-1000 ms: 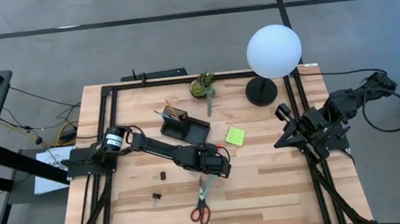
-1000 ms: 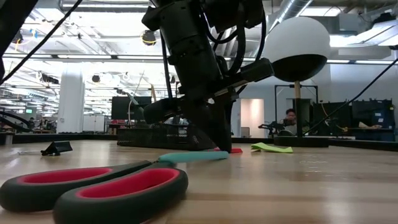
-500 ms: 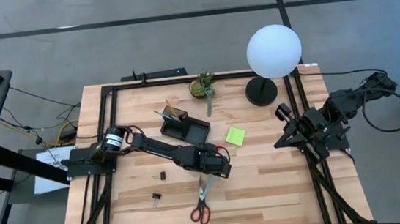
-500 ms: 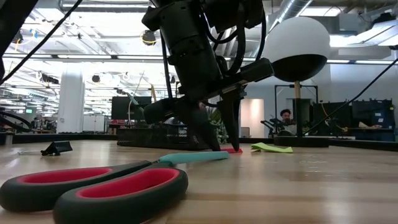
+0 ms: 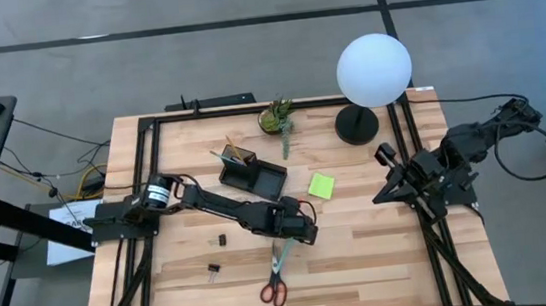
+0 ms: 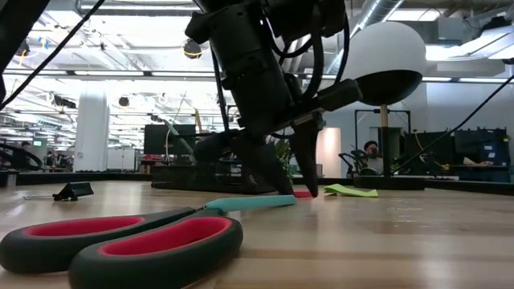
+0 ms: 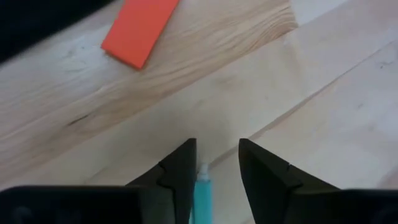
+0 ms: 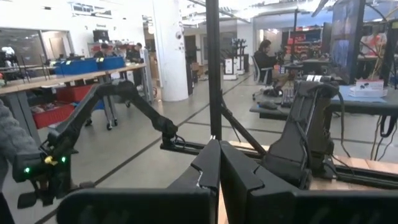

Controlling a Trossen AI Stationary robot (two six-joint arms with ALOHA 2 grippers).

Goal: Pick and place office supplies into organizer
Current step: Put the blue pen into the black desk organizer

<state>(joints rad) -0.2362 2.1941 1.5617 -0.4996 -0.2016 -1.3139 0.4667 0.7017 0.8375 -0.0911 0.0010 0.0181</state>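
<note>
Near the bench's middle, the left gripper (image 5: 301, 233) is hanging with fingers apart over a teal pen (image 7: 201, 198), an orange eraser (image 7: 140, 30) lying close by; the right gripper (image 8: 219, 163) is sitting closed at the right edge

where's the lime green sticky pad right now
In the high view the lime-green sticky pad lies flat on the table just right of the black organizer, in front of the lamp's round base and beyond the left gripper.
</note>
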